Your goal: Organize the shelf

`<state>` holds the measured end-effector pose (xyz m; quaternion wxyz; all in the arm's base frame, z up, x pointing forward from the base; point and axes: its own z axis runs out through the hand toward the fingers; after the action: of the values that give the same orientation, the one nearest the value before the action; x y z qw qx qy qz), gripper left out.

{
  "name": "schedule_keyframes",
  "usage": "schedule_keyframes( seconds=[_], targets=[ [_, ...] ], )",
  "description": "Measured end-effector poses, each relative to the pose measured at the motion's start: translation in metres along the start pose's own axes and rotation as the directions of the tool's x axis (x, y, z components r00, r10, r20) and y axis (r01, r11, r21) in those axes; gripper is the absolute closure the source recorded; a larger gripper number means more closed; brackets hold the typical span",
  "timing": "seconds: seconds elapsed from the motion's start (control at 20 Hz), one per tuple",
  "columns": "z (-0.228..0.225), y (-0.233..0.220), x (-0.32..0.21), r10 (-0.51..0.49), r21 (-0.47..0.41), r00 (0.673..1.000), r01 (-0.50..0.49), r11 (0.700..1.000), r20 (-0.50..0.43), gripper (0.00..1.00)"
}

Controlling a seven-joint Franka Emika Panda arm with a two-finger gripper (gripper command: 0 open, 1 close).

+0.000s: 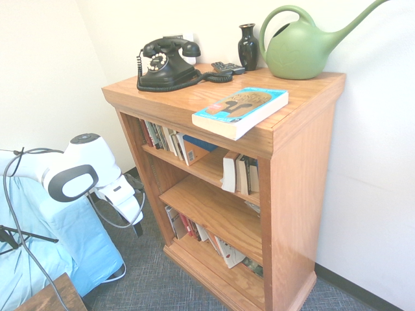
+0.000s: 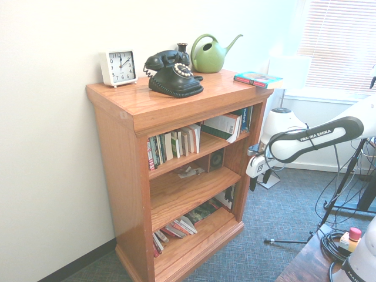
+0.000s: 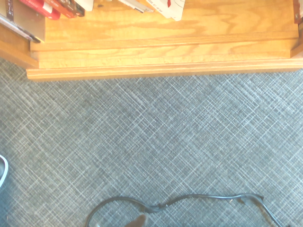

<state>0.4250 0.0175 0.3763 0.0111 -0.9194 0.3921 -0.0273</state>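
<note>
1st ext view: the shelf (image 1: 295, 168) stands against the white wall on grey carpet (image 1: 155, 282). On its top: black rotary phone (image 1: 167, 63) at the back corner, small dark vase (image 1: 248, 46), green watering can (image 1: 305, 45), a remote (image 1: 227, 67) betw. phone and vase, and a blue-cover book (image 1: 240, 111) lying flat, one corner hanging past the front edge. Top tier holds upright books w/ a gap in the middle; mid tier nearly bare; bottom tier has leaning books. White arm (image 1: 84, 170) low beside the shelf, claw (image 1: 138, 228) pointing down at the floor; can't tell if fingers are parted or closed.

2nd ext view: same shelf from the other side. White square clock (image 2: 118, 67) at the back corner of the top, then phone, vase, watering can, and the blue book near the far front corner. A green-white book (image 2: 222, 126) leans out of the top tier. Claw hangs just beside the shelf's far side at mid-tier height, not touching it; finger state unclear here too.

Wrist view: looks down on carpet and the shelf's plinth, w/ red and white book ends (image 3: 52, 6) on the bottom tier.
</note>
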Motion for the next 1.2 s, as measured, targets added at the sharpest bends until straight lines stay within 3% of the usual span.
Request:
schedule_keyframes(
  seconds=[0.3,0.5,0.65,0.95,1.2],
  targets=[
    [-0.008,0.019,0.023,0.044,-0.076,0.998,-0.048,0.996,-0.055,0.00],
    [-0.049,0.048,0.058,0.069,-0.198,0.979,-0.108,0.974,-0.192,0.00],
    [-0.095,0.062,0.079,0.058,-0.307,0.950,-0.156,0.939,-0.305,0.00],
    [-0.187,0.072,0.109,-0.020,-0.494,0.861,-0.273,0.826,-0.509,0.00],
    [-0.215,0.066,0.124,-0.131,-0.646,0.799,-0.364,0.671,-0.587,0.00]
  ],
)
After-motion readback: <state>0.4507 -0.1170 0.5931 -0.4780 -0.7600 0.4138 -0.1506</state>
